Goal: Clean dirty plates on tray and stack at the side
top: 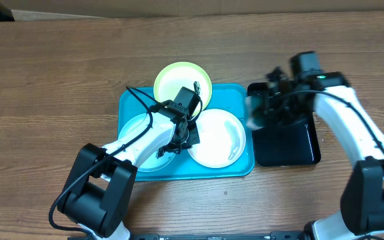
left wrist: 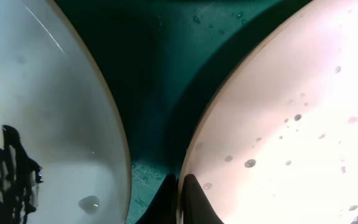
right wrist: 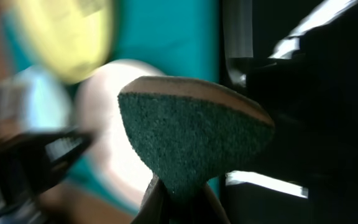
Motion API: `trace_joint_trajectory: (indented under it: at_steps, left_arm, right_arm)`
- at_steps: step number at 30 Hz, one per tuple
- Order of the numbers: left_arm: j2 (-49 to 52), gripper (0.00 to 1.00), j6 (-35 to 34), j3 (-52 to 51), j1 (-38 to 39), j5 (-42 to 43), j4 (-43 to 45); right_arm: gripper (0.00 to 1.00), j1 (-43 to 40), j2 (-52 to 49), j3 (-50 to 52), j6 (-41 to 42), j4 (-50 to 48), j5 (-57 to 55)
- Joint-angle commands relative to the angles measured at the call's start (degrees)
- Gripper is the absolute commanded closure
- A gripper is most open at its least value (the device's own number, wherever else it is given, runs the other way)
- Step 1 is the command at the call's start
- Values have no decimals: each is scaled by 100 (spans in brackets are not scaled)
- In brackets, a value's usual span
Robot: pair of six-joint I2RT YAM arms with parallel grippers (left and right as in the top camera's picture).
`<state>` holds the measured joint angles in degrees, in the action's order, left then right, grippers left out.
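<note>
Three plates sit in the turquoise tray: a lime-green plate leaning on the far rim, a white plate at the right and a light blue plate at the left, half hidden under my left arm. My left gripper is shut on the white plate's left rim. In the left wrist view its fingertips pinch the white plate, with the light blue plate beside it. My right gripper is shut on a green sponge above the black tray's left edge.
A glossy black tray lies just right of the turquoise tray. Specks and droplets dot the white plate. Bare tray floor shows between the two plates. Wooden table surrounds both trays.
</note>
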<state>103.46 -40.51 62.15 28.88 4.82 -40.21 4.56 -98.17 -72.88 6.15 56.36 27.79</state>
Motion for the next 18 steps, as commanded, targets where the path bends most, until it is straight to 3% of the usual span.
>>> trace_joint_trajectory:
  at_steps: [1, 9, 18]
  left_arm:
    - [63, 96, 70, 68, 59, 103, 2]
    - [63, 96, 68, 68, 125, 101, 33]
    - [63, 96, 70, 70, 192, 72, 107]
  right_arm:
    - [96, -210, 96, 9, 74, -90, -1742]
    - [96, -168, -2, 452, 114, -448, -3171]
    - [96, -168, -2, 850, -90, -837, -3294]
